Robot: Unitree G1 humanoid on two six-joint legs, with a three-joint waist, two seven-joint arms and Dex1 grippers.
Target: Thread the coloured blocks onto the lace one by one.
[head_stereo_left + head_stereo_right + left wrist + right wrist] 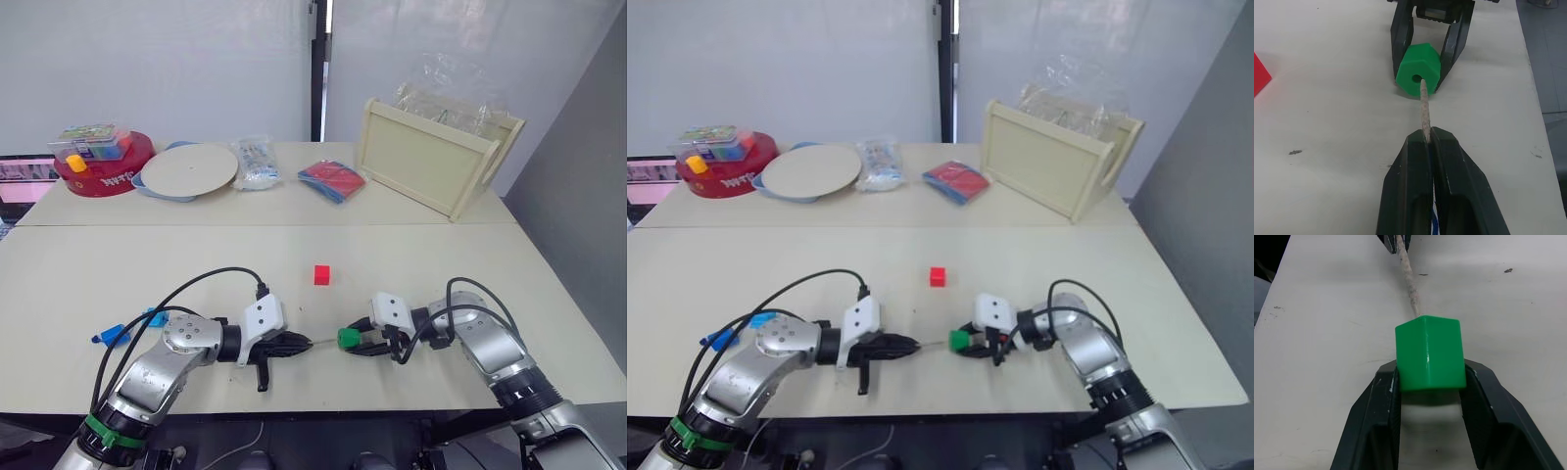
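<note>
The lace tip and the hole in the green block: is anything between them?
Nothing visible. The left hand pinches the lace's pale tip, which points straight at the hole of the green block held in the right hand, its end just at the hole's rim.

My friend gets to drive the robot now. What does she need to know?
Left gripper: shut on the lace's pale tip.
Right gripper: shut on the green block, hole facing the tip.
The tip sits just beside the hole's mouth, not yet through it.
Red block lies loose mid-table. Blue blocks lie by the left arm, apparently already on the lace.
Done: green picked up and lined up.
Left: push the tip through green, slide it along, then thread red.
</note>
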